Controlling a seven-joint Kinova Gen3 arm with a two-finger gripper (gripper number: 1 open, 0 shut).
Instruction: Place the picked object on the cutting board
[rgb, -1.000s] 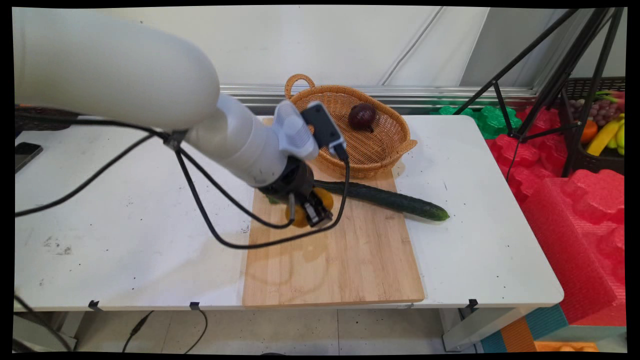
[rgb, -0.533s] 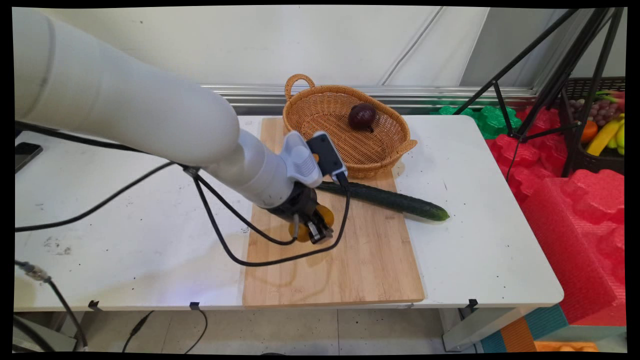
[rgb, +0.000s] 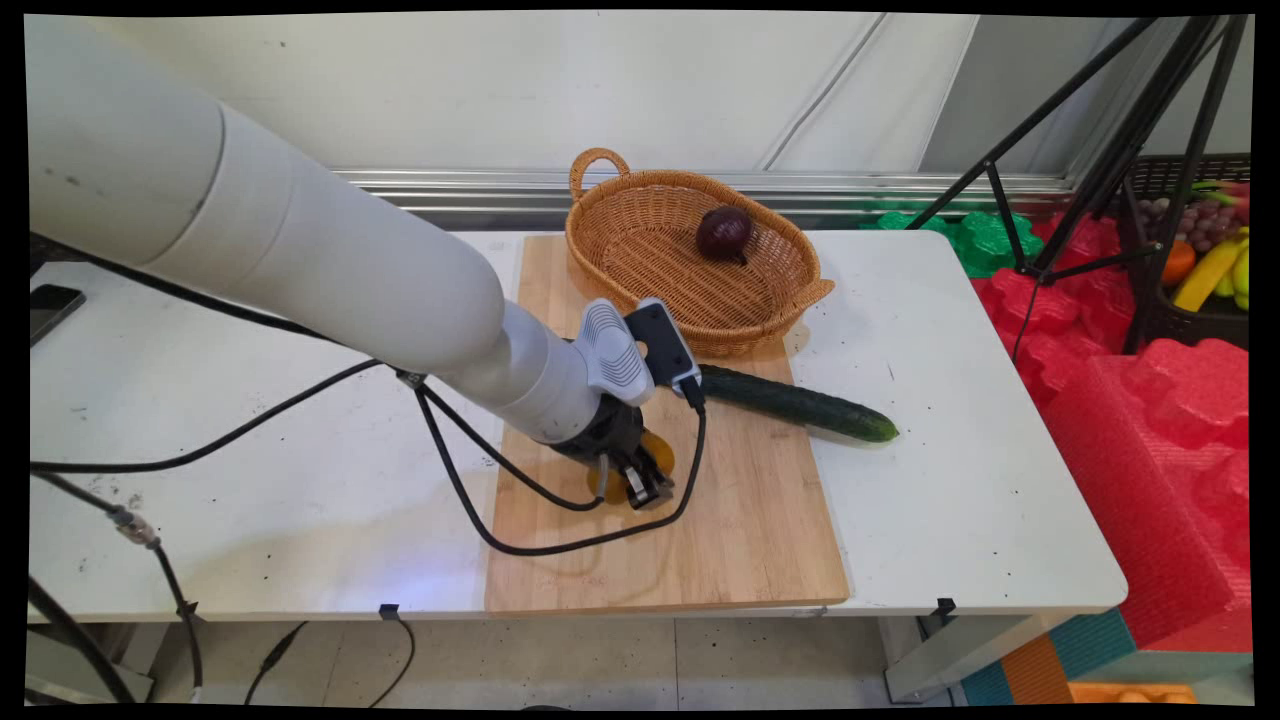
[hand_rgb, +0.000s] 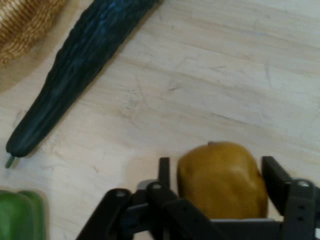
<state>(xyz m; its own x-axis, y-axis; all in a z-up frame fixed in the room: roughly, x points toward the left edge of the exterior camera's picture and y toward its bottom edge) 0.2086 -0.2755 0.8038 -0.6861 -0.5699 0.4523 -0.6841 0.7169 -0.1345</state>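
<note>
Far left, near the edge of the white table (rgb: 950, 500): a dark phone (rgb: 50, 308), lying flat and well apart from everything else, out of the arm's way. Black cables (rgb: 560, 549) hanging slack from the arm and looping low over the table, loose enough to follow the wrist.

Middle of the table: a wooden cutting board (rgb: 740, 540), laid lengthwise from near edge to far. Low over its middle, the gripper (rgb: 640, 485), pointing down and closed about a yellow fruit (rgb: 655, 455). In the hand view, black fingers (hand_rgb: 272, 172) flanking the fruit's (hand_rgb: 222, 180) two sides, tight against its round flanks, parted only as wide as the fruit itself. Judging by that straddle, gripped across the widest part, where a smooth rounded skin gives the pads most purchase. Cannot tell whether lifted clear of the wood or just grazing it. At the hand view's lower left corner, a green thing (hand_rgb: 20, 215), too cropped to name.

Further right and back: a wicker basket (rgb: 690, 190) resting on the board's far end, with a dark red onion (rgb: 724, 233) inside, settled against the far wall. In front of it, a cucumber (rgb: 800, 405), lying on its side, slantwise, half on the board and half on the table, near the basket.

Off the table to the right: a black tripod (rgb: 1090, 170) and red foam (rgb: 1150, 430).
</note>
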